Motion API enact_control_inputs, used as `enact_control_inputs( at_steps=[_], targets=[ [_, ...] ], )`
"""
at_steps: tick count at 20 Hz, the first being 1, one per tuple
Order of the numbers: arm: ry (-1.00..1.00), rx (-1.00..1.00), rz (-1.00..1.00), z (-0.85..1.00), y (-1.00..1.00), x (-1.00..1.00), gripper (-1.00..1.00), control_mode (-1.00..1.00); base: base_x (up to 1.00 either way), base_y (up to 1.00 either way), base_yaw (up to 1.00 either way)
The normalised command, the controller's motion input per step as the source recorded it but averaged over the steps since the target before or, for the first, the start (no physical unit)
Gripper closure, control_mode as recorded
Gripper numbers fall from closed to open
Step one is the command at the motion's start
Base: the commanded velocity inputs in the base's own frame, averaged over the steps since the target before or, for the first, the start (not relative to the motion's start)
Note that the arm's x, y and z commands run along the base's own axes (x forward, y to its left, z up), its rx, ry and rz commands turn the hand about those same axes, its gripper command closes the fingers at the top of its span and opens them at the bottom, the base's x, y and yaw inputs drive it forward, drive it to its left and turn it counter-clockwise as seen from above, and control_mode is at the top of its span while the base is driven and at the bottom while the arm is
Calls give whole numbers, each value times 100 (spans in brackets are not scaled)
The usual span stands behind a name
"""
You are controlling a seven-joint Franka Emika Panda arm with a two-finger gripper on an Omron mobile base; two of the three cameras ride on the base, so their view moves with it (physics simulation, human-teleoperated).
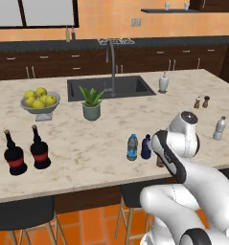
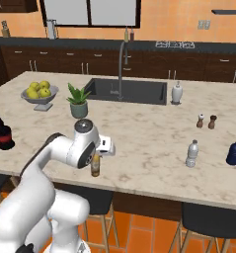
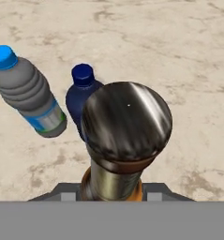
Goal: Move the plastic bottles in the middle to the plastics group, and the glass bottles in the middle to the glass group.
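The tool [image 3: 111, 194] sat low over the amber glass bottle [image 3: 125, 140], though I couldn't tell whether it had clamped; the blue plastic bottles [image 3: 31, 98] stood at ten o'clock. Best lift straight up, clear of them.

A home kitchen: marble island [image 1: 87, 143] with sink [image 1: 111, 87], faucet [image 1: 111, 62], dark cabinets [image 1: 49, 64], fruit bowl [image 1: 40, 103].
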Motion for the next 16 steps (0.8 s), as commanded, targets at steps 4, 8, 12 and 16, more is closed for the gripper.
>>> enact_control_inputs(
  at_steps=[4,8,12,16],
  targets=[
    [1,0,6,33,52,-71,100,-100,0,0,0],
    [-4,-6,6,11,100,-13,100,-100,0,0,0],
    [0,-6,4,31,100,0,100,-100,0,0,0],
    [0,-3,1,47,100,26,100,-100,0,0,0]
  ],
)
